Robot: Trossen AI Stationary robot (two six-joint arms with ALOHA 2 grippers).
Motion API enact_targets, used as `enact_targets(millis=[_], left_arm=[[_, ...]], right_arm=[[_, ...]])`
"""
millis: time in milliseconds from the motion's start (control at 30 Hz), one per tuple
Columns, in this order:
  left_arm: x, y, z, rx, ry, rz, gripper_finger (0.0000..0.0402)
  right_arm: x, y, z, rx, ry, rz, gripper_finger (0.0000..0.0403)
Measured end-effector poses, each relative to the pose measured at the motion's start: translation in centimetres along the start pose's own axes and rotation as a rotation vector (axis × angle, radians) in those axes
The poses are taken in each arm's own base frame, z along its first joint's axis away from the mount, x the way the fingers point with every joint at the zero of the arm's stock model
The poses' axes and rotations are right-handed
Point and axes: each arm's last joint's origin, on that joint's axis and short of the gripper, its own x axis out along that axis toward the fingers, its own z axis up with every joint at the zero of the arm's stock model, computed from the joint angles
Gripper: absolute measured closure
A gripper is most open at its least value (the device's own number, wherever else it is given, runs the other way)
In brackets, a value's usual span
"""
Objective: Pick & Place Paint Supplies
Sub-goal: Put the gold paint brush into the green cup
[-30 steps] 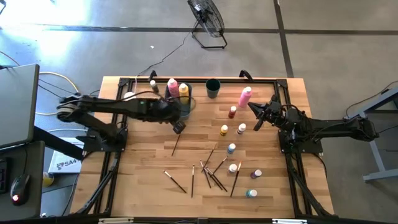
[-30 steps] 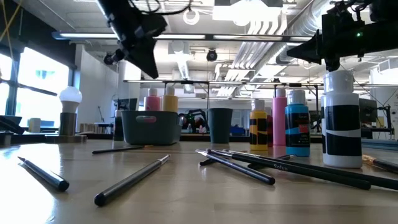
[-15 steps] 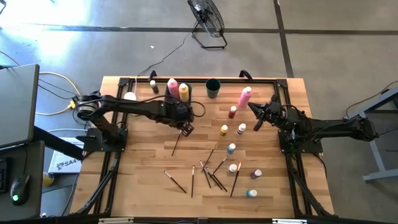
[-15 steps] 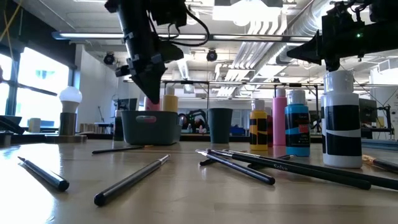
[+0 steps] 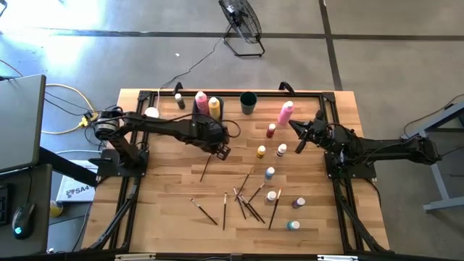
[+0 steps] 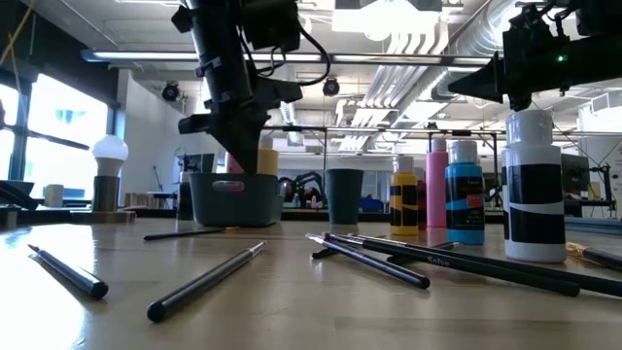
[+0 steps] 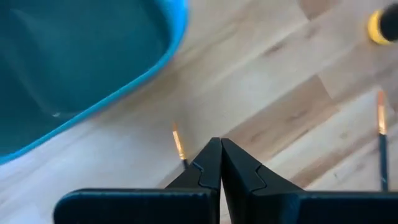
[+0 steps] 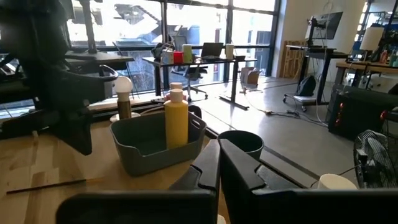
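Over the middle of the table, just clear of the grey bin [image 5: 214,120], locate the left gripper [image 5: 222,151]: clenched, nothing between the fingers. Compare with a second ago: carried away from the bin's edge toward the table's centre and brought lower, as the low view confirms, fingertips pressed together throughout. Note the nearest paintbrush [image 5: 205,168] lying flat on the wood just beside the tips; in the left wrist view, find its orange end close against the closed fingers. Read this as an approach to that brush, not a grasp. Expect the jaws to need releasing before any pickup.

Regard the task as barely begun. Count one pink bottle [image 5: 201,100] and one yellow bottle [image 5: 214,106] upright in the bin. Find a second pink bottle [image 5: 286,112] outside it, near the dark cup [image 5: 248,102]. Find the small paint bottles [image 5: 270,173] standing scattered on the right half, and the remaining brushes [image 5: 246,200], some crossed in a loose heap, toward the front edge.

At the right side, note the right gripper [image 8: 218,149] waiting above the table, likewise clenched on nothing.

Limits of view:
- Left fingertips do not touch the wood.
- Brush handle cut off behind the fingers in the left wrist view.
- Pink bottle in the bin mostly masked by the left arm in the low view.
- Bin floor not visible; further contents unconfirmed.
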Motion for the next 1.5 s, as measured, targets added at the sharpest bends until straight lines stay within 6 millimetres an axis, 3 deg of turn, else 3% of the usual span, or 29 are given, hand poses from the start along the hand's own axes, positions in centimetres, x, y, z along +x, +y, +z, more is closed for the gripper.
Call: enact_targets(millis=[367,767,900,1300,1500], left_arm=[[0.0,0.1,-0.2,-0.033,0.002,0.016,0.0396],[0.7,-0.1,-0.4,0.098,0.036,0.007,0.039],[1.6,-0.1,-0.6,0.1,0.063,0.036,0.0357],[3.2,-0.6,-0.7,0.132,0.058,0.048,0.0205],[3.4,-0.3,-0.8,0.063,0.053,0.09,0.0177]], right_arm=[[0.0,0.0,0.0,-0.017,-0.001,-0.004,0.04],[0.0,0.0,0.0,-0.026,-0.001,-0.004,0.04],[0.0,0.0,0.0,-0.026,0.001,-0.004,0.04],[0.0,0.0,0.0,-0.027,0.001,-0.004,0.04],[0.0,0.0,0.0,-0.027,0.001,-0.004,0.04]])
